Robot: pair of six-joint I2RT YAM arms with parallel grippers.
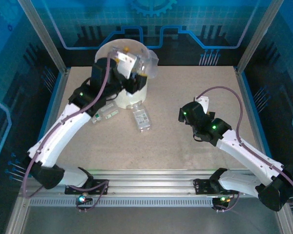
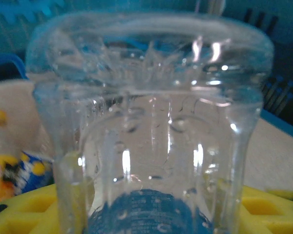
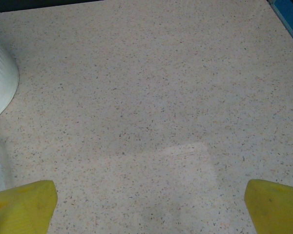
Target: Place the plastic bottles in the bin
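Over bin (image 1: 129,100) at 11 o'clock, left gripper (image 1: 136,78) clamps one clear bottle (image 2: 151,122); two on table (image 1: 185,161) at bin's 6 o'clock: left bottle (image 1: 105,112), right bottle (image 1: 142,119); right gripper (image 3: 149,207) jaws apart

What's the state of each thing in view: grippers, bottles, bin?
left gripper: shut on the held bottle, above the bin
held bottle: clear, gripped, not yet dropped
bin: upright, open-topped, bag-lined
left loose bottle: lying on the table by the bin's base
right loose bottle: lying on the table, untouched
right gripper: open, empty, over the table
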